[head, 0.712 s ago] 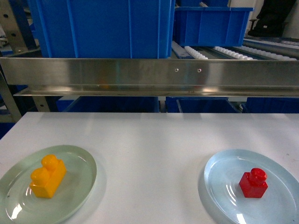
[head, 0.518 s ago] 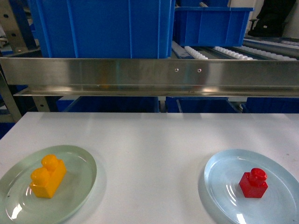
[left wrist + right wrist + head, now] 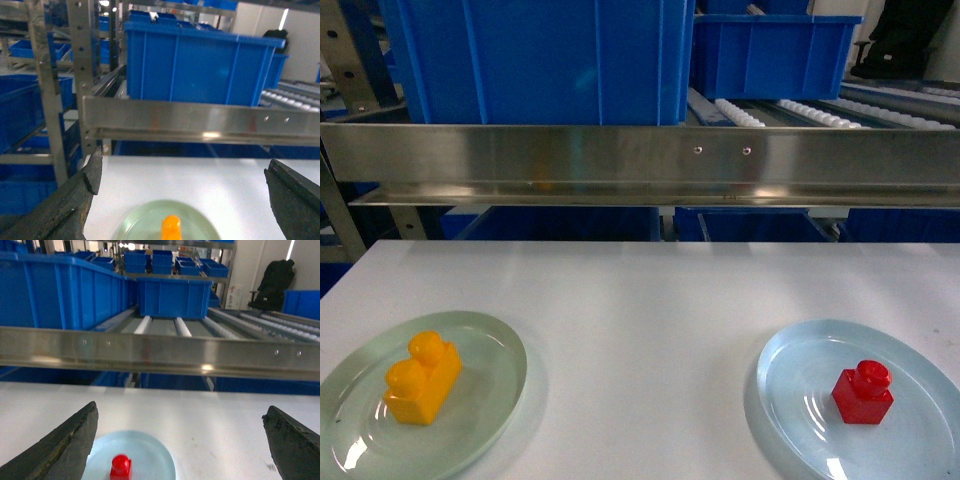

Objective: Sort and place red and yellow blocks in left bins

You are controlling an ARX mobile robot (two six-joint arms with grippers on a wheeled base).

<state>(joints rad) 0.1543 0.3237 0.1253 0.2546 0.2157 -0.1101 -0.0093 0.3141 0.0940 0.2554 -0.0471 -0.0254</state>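
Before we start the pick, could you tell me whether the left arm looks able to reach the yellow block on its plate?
Probably yes: the left gripper is open, though still short of the yellow block, which sits uncovered on the green plate.

1. Your head view cuts off the pale green plate (image 3: 470,345) and pale blue plate (image 3: 790,370) at its bottom edge.
2. Your left wrist view shows only the yellow block (image 3: 171,229)'s top.

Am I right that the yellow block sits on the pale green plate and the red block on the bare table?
Not quite. The head view shows the red block on a pale blue plate; the yellow block is on the pale green plate.
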